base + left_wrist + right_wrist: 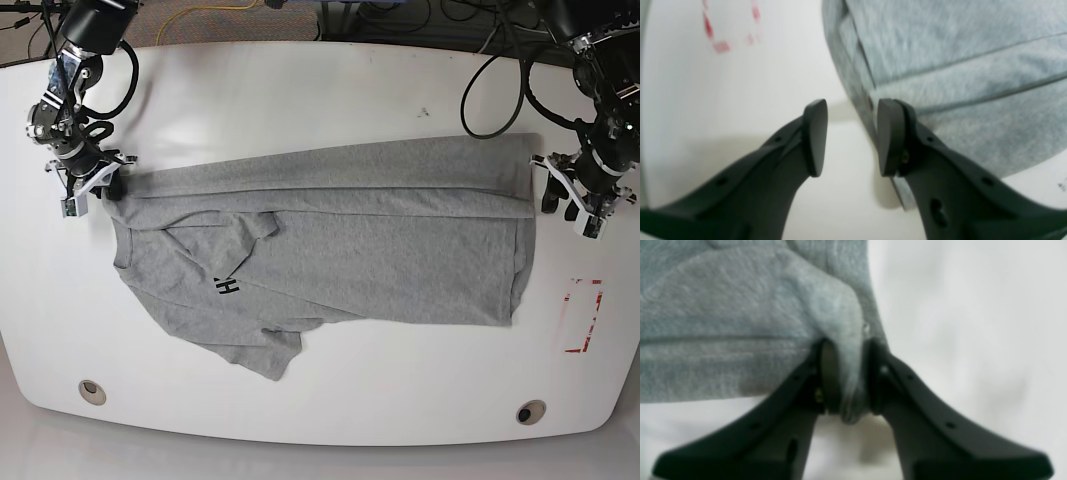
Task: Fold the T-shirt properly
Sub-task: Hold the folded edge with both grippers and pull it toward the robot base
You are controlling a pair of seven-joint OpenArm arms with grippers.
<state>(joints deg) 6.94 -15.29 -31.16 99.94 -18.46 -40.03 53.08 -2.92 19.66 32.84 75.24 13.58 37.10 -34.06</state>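
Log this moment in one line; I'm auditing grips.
right claw: shut on shirt | left claw: open at shirt edge | shirt: half-folded

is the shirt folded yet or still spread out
Partly folded. The far long edge of the shirt is doubled over as a band, but one sleeve sticks out at the near side and the body lies flat on the table.

Grey T-shirt (350,250) lies spread across the white table (320,90), one gripper (95,185) at each end (570,195), red marking (583,316) nearby.
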